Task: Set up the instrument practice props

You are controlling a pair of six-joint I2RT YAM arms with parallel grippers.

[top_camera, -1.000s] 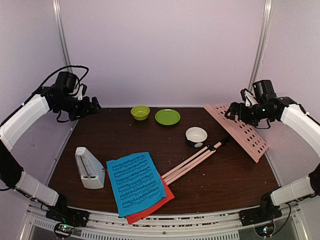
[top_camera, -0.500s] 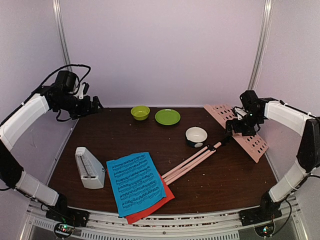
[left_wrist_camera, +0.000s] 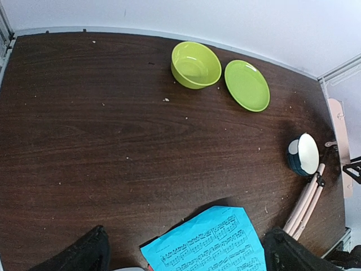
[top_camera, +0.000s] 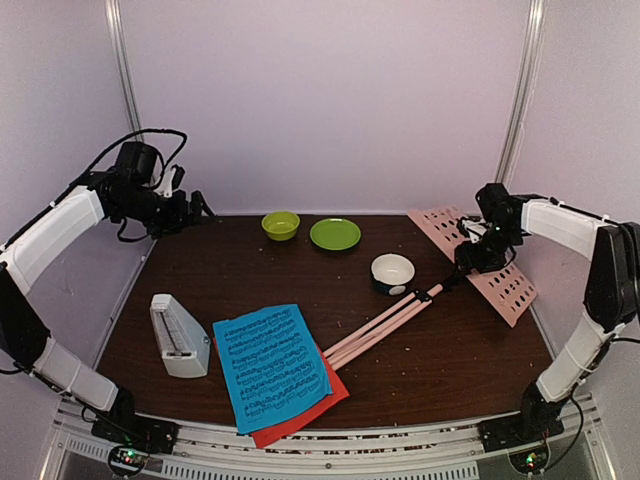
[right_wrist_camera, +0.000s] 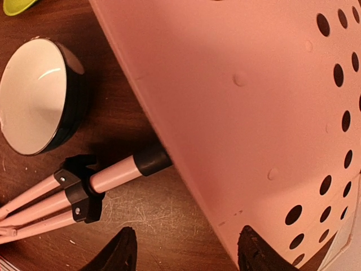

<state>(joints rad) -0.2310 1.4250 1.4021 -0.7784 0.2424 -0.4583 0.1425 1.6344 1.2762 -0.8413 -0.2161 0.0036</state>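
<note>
The pale pink music stand lies on its side. Its perforated desk [top_camera: 485,262] rests at the right edge and its folded tripod legs [top_camera: 385,322] point toward the table's middle. My right gripper [top_camera: 472,250] is open, low over the desk's near edge, by the stand's post [right_wrist_camera: 121,169]; one fingertip [right_wrist_camera: 256,248] is over the desk [right_wrist_camera: 248,101]. A blue sheet-music page [top_camera: 270,365] lies on a red page [top_camera: 310,415] at front centre. The white metronome [top_camera: 179,335] stands left of them. My left gripper [top_camera: 192,212] is open and empty, high at the back left.
A green bowl [top_camera: 281,225] and a green plate [top_camera: 335,234] sit at the back centre. A small white bowl with a dark rim [top_camera: 392,272] stands just left of the stand's post. Enclosure walls close in the back and both sides.
My right gripper has dropped from above the stand's desk down to its near edge. My left gripper has shifted slightly right.
</note>
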